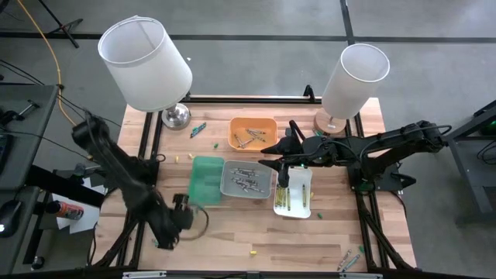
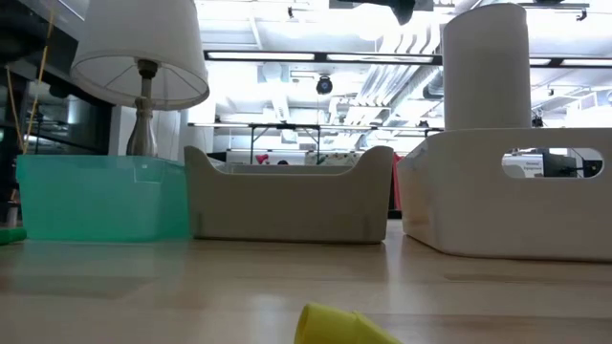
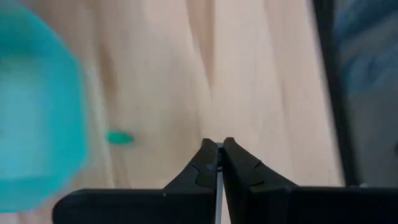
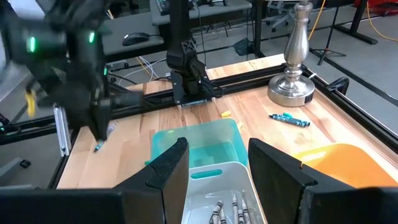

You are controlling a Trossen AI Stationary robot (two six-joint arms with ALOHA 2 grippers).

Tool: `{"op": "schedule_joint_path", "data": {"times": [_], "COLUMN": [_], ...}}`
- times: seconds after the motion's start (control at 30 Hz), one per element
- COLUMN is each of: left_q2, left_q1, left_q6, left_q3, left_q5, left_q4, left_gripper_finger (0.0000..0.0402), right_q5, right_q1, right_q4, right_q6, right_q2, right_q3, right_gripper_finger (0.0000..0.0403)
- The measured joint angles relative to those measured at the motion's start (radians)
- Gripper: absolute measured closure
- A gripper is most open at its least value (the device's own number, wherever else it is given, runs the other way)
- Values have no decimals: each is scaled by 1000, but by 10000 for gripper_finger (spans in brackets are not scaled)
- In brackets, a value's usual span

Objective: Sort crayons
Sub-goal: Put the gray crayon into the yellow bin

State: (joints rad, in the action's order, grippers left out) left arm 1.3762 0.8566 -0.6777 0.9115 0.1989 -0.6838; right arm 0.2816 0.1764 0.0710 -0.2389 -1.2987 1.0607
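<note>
- The crayons, thin paper-wrapped sticks in grey, green and yellow, are partly sorted: you can see a batch of grey ones (image 1: 246, 180) in the grey rectangular plastic tray (image 1: 226, 188), more in the orange plastic tray (image 1: 268, 125), and yellow and green ones in the white plastic tray (image 1: 305, 180).
- The green plastic tray (image 1: 205, 182) looks empty from above, so that colour is probably the least advanced.
- Loose crayons still lie on the wooden table (image 1: 310, 240): a teal pair (image 1: 198, 129) near the silver lamp base (image 1: 176, 116), a few (image 1: 349, 259) at the front right corner, and small yellow bits (image 1: 252, 251) towards the front.
- Your left gripper (image 3: 219, 155) hangs over bare wood just beside the green tray, fingers pressed together. In its wrist view a thin grey thing shows between the tips.
- Your right gripper (image 4: 214, 168) hovers over the grey tray with fingers spread wide, empty.
- I'd judge you about midway; the strays remain.
</note>
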Motion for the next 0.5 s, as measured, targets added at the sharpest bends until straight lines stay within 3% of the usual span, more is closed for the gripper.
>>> {"op": "schedule_joint_path", "data": {"times": [0.13, 0.33, 0.4, 0.5], "left_q2": [-179, -361, -391, -412], "left_q1": [-60, -222, -292, -414], "left_q6": [-16, 141, 240, 406], "left_q3": [1, 3, 3, 2], "left_q5": [138, 479, 520, 491], "left_q4": [22, 178, 258, 405], "left_gripper_finger": [401, 401, 401, 401], "right_q5": [0, 0, 0, 0], "right_q1": [0, 0, 0, 0], "right_q4": [0, 0, 0, -7], "right_q6": [0, 0, 0, 0], "right_q2": [0, 0, 0, 0], "right_q3": [0, 0, 0, 0], "right_gripper_finger": [242, 242, 242, 242]}}
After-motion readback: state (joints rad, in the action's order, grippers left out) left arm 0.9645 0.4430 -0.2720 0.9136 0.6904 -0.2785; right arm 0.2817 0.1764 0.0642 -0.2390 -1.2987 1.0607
